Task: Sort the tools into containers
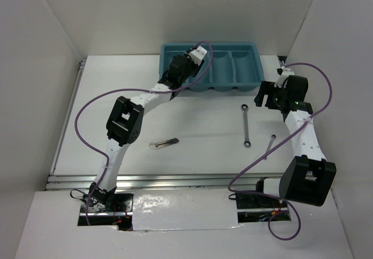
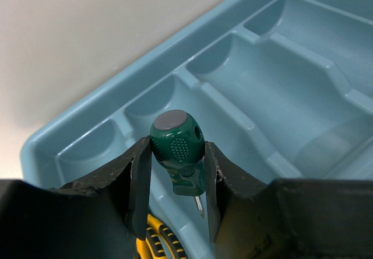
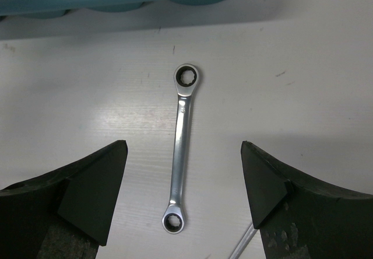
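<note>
My left gripper [image 1: 187,62] hangs over the left end of the teal tray [image 1: 245,66], shut on the stubby green-handled screwdriver [image 2: 176,148], whose tip points down. In the left wrist view the gripper [image 2: 175,154] holds it above a left compartment of the tray [image 2: 87,110], next to the one where a yellow-handled pliers [image 2: 157,242] lies. My right gripper [image 1: 263,97] is open above the table, right of the tray. In the right wrist view its jaws [image 3: 182,146] stand wide either side of the long silver wrench [image 3: 180,130], which lies flat on the table [image 1: 246,125].
A thin silver piece [image 1: 269,145] lies right of the wrench and shows at the bottom of the right wrist view [image 3: 242,245]. A small silver tool with a dark end [image 1: 163,144] lies mid-table. White walls enclose the table on three sides.
</note>
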